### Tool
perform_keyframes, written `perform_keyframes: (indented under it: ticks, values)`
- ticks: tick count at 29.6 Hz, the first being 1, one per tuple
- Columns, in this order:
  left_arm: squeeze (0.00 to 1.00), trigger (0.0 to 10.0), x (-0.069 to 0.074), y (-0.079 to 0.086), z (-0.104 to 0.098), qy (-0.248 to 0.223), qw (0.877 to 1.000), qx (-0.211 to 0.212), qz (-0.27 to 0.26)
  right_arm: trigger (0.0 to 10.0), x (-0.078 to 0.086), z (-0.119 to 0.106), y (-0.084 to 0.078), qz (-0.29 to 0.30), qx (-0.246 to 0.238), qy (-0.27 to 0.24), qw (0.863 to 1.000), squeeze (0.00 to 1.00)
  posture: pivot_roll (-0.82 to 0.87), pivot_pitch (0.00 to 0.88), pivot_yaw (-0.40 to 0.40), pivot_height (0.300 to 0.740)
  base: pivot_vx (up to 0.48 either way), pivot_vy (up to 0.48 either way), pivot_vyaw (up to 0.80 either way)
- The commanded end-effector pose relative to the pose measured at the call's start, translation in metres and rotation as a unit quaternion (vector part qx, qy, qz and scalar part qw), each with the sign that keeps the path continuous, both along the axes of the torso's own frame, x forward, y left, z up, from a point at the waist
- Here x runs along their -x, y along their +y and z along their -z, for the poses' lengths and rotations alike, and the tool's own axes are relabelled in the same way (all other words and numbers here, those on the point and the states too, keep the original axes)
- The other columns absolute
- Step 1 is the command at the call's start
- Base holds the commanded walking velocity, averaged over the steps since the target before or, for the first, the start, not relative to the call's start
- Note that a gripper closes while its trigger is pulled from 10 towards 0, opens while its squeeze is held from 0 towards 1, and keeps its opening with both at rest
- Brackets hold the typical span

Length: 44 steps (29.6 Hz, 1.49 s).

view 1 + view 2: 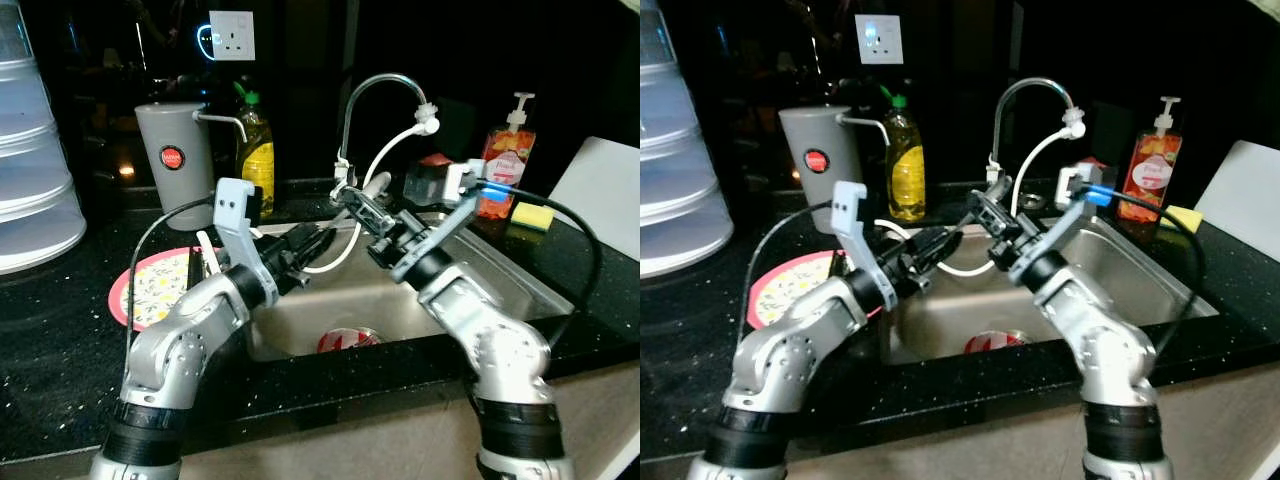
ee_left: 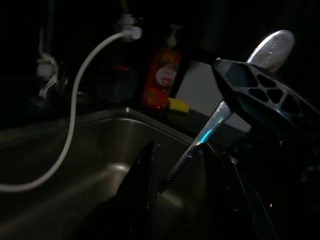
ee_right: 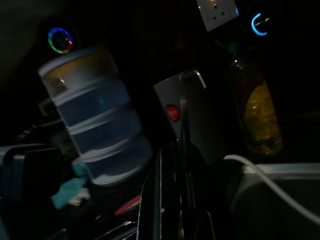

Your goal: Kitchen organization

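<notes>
One spoon [image 2: 220,117] in right gripper, bowl end tilted up

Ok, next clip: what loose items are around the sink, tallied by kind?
Bottles: 2, yellow dish soap bottle, orange pump bottle
Grey jugs: 1
Pink plates: 1
Yellow sponges: 1
Spoons: 1, held over the sink between the left hand and right hand
Total: 6

Dim and grainy throughout; wrist views near black. Glare on the sink [image 1: 500,275] wall beyond the fingers; glowing rings beside the socket [image 1: 232,36].
</notes>
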<state>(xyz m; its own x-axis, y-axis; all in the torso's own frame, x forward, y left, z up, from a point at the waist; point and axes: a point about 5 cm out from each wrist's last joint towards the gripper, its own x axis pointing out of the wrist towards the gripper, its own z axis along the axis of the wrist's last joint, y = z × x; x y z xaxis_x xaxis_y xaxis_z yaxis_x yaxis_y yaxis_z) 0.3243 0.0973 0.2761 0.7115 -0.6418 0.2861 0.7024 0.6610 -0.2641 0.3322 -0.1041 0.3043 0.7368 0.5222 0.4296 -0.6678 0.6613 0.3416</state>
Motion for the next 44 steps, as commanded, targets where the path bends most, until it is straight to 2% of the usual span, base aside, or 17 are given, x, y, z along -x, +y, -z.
perform_keyframes:
  ticks: [1,6,8,12,17,18,21,22,25,28,30,32,39,40,42,43,44]
  values:
    - [0.00,10.0,0.001,0.042,-0.030,-0.049,0.993,0.084,-0.072,10.0,-0.022,0.033,-0.041,0.142,0.019,0.071,0.987,0.00,-0.09,0.010,-0.041,0.740,0.000,0.000,0.00]
    - [0.00,10.0,0.005,0.056,-0.044,-0.063,0.988,0.122,-0.076,10.0,-0.041,0.048,-0.040,0.187,0.028,0.098,0.977,0.00,-0.06,0.006,-0.047,0.740,0.000,0.000,0.00]
    - [0.00,10.0,0.006,0.058,-0.044,-0.064,0.989,0.110,-0.078,10.0,-0.046,0.054,-0.039,0.200,0.031,0.114,0.973,0.00,-0.05,0.008,-0.051,0.740,0.000,0.000,0.00]
    - [0.00,10.0,0.003,0.064,-0.032,-0.046,0.991,0.051,-0.119,10.0,-0.052,0.064,-0.035,0.212,0.047,0.132,0.967,0.00,-0.04,0.014,-0.063,0.740,0.000,0.000,0.00]
    - [0.00,10.0,-0.006,0.071,-0.022,-0.004,0.985,0.037,-0.169,10.0,-0.053,0.069,-0.039,0.209,0.054,0.124,0.968,0.00,-0.04,0.020,-0.068,0.740,0.000,0.000,0.00]
    - [1.00,10.0,-0.007,0.070,-0.021,-0.004,0.985,0.035,-0.170,10.0,-0.052,0.070,-0.040,0.207,0.054,0.124,0.969,0.00,-0.04,0.023,-0.067,0.740,0.000,0.000,0.00]
    - [1.00,10.0,-0.008,0.068,-0.022,-0.004,0.983,0.032,-0.180,10.0,-0.052,0.074,-0.043,0.211,0.058,0.123,0.968,0.00,-0.05,0.023,-0.067,0.740,0.000,0.000,0.00]
    - [0.00,10.0,-0.008,0.069,-0.023,-0.007,0.982,0.036,-0.184,10.0,-0.053,0.076,-0.045,0.219,0.058,0.127,0.966,0.00,-0.05,0.024,-0.059,0.740,0.000,0.000,0.00]
    - [0.00,10.0,-0.009,0.071,-0.026,-0.012,0.981,0.040,-0.192,10.0,-0.056,0.079,-0.048,0.229,0.058,0.131,0.963,0.00,-0.05,0.023,-0.057,0.740,0.000,0.000,0.00]
    - [0.00,10.0,-0.008,0.070,-0.027,-0.017,0.981,0.036,-0.191,10.0,-0.059,0.088,-0.048,0.249,0.086,0.150,0.953,0.00,-0.05,0.022,-0.055,0.740,0.000,0.000,0.00]
    - [0.00,10.0,-0.006,0.069,-0.028,-0.020,0.981,0.031,-0.192,10.0,-0.063,0.104,-0.050,0.269,0.097,0.195,0.938,0.00,-0.05,0.023,-0.058,0.740,0.000,0.000,0.00]
    - [0.00,10.0,-0.006,0.069,-0.028,-0.020,0.980,0.030,-0.194,10.0,-0.064,0.108,-0.051,0.274,0.093,0.210,0.934,0.00,-0.05,0.022,-0.059,0.740,0.000,0.000,0.00]
    - [0.00,10.0,-0.004,0.069,-0.027,-0.019,0.980,0.027,-0.196,10.0,-0.065,0.113,-0.051,0.276,0.090,0.222,0.931,0.00,-0.04,0.022,-0.068,0.740,0.000,0.000,0.00]
    - [1.00,10.0,-0.003,0.069,-0.027,-0.021,0.979,0.023,-0.199,10.0,-0.065,0.109,-0.049,0.269,0.084,0.210,0.936,1.00,-0.04,0.023,-0.070,0.740,0.000,0.000,0.00]
    - [1.00,10.0,-0.003,0.072,-0.026,-0.017,0.977,0.019,-0.213,10.0,-0.064,0.091,-0.047,0.244,0.040,0.163,0.955,1.00,-0.04,0.027,-0.069,0.740,0.000,0.000,0.00]
    - [1.00,10.0,-0.003,0.072,-0.026,-0.017,0.977,0.019,-0.213,10.0,-0.064,0.091,-0.047,0.244,0.040,0.163,0.955,1.00,-0.04,0.027,-0.069,0.740,0.000,0.000,0.00]
    - [0.00,10.0,-0.003,0.075,-0.027,-0.018,0.975,0.015,-0.220,10.0,-0.062,0.081,-0.048,0.238,0.020,0.141,0.961,0.00,-0.04,0.030,-0.063,0.740,0.000,0.000,0.00]
